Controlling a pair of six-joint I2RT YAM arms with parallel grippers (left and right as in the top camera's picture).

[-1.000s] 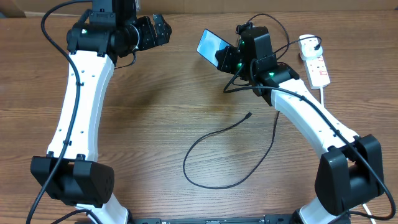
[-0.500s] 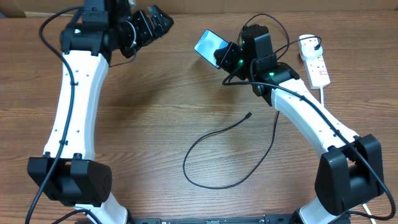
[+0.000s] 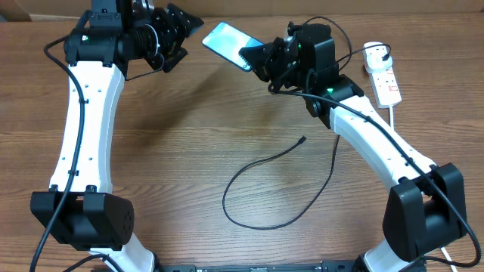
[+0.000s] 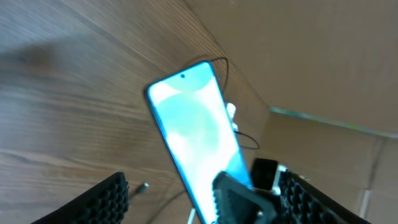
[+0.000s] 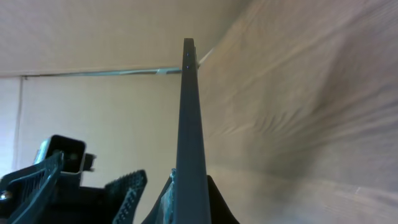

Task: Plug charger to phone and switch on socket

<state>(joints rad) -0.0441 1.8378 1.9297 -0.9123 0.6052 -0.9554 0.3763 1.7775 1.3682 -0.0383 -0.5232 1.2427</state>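
Note:
My right gripper (image 3: 255, 57) is shut on the phone (image 3: 225, 40) and holds it in the air over the back of the table, screen up and lit. In the right wrist view the phone (image 5: 188, 118) is edge-on between the right gripper (image 5: 189, 208) jaws. My left gripper (image 3: 187, 24) stands open just left of the phone's free end, not touching it. In its own view the phone (image 4: 196, 127) rises between the spread fingers (image 4: 106, 200). The charger (image 3: 225, 200) lies looped on the table, its connector tip (image 3: 302, 140) free. The socket (image 3: 386, 79) lies at the far right.
A white plug (image 3: 376, 53) sits in the socket's far end, and a thick white cord (image 3: 398, 121) runs from it toward the right arm's base. A cardboard wall (image 3: 423, 11) lines the table's back edge. The wooden table (image 3: 174, 151) shows between the arms.
The right arm swung the phone left toward the left gripper and laid it flatter, screen up. The left gripper shifted slightly toward it and its jaws narrowed a little.

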